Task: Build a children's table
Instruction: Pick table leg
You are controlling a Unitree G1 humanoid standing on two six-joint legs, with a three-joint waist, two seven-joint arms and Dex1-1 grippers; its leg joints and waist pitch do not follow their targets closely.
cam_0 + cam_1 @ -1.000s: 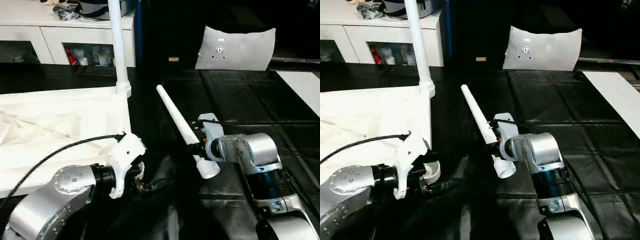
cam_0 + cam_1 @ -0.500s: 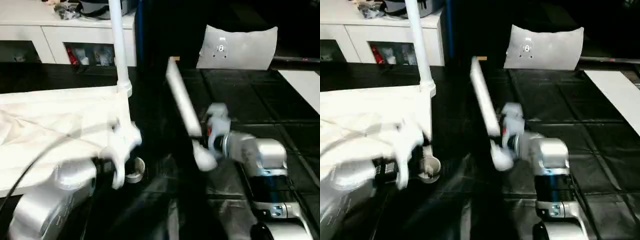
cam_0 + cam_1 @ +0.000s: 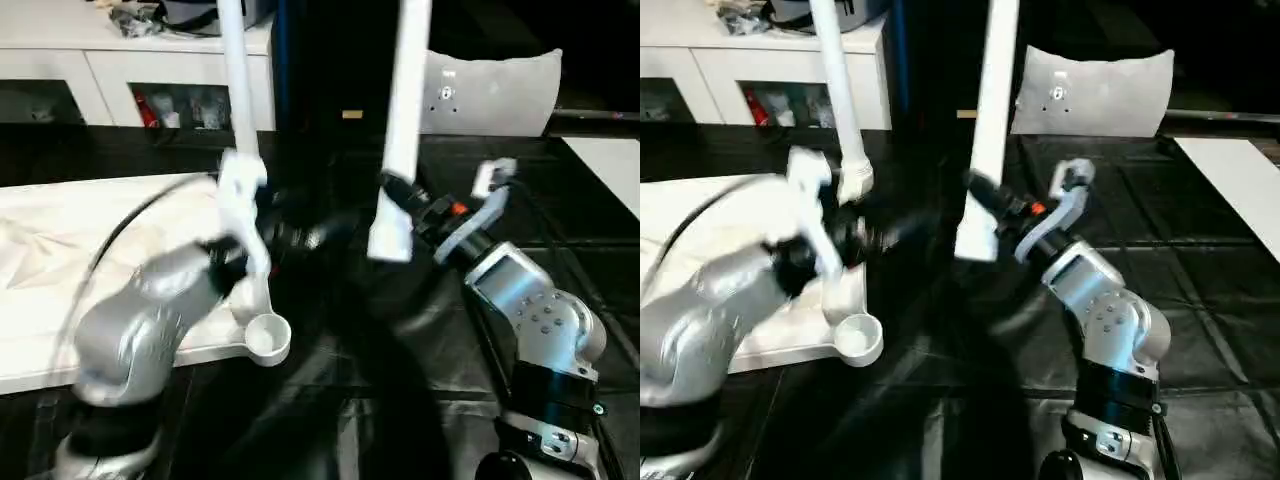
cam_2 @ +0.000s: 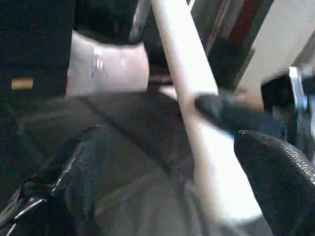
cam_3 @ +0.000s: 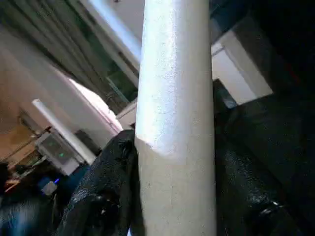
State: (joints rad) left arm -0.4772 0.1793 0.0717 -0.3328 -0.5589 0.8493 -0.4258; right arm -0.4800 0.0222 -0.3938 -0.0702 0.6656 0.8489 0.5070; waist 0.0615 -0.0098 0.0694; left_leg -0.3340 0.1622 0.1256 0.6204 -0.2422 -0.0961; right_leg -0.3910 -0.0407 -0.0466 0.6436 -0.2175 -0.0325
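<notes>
White cabinet [image 3: 120,60] behind the fitted leg [image 3: 238,90].

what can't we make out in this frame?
- Held leg: its upper end is cut off by the top edge in both eye views.
- Installed leg: top cut off likewise.
- Left gripper: motion-blurred in the eye views, finger state unreadable.
- Table top: its left part runs past the picture edge.

No text or labels can be read.
</notes>
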